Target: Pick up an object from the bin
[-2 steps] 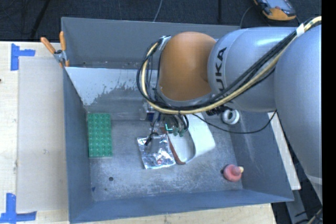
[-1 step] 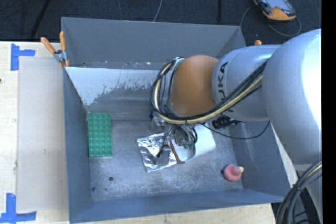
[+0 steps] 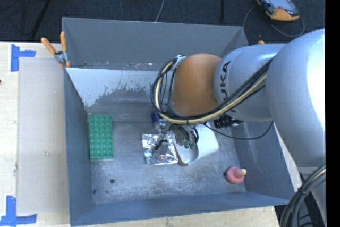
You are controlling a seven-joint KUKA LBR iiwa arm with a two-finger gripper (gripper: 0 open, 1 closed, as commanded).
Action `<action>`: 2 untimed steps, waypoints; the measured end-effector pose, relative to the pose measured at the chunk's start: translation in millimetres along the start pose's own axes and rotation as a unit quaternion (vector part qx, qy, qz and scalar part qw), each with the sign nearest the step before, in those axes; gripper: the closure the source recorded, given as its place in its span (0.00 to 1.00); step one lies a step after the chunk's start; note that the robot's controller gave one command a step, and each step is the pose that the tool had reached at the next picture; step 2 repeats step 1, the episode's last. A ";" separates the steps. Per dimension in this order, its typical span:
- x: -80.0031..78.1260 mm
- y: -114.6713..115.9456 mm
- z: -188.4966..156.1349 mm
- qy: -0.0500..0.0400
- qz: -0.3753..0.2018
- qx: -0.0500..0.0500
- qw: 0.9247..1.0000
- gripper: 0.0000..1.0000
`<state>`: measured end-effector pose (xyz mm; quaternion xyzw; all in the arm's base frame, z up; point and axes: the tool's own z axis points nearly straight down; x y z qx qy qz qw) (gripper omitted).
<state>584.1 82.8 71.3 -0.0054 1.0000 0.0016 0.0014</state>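
My gripper (image 3: 169, 142) hangs low in the middle of the bin, its body half hidden under the orange wrist cover. It sits right over a crumpled silver foil piece (image 3: 158, 150) on the bin floor. A white rounded object (image 3: 204, 147) lies directly to the right of the foil, partly under the gripper. Whether the foil is between the fingers is hidden.
A green studded block (image 3: 100, 137) lies flat at the left of the bin floor. A small pink object (image 3: 235, 174) rests near the front right corner. The arm and its cables cover the right half of the bin.
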 end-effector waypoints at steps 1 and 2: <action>38.6 11.5 -136.3 -0.002 0.006 0.001 1.000 1.00; 38.6 11.5 -136.3 -0.002 0.006 0.001 1.000 1.00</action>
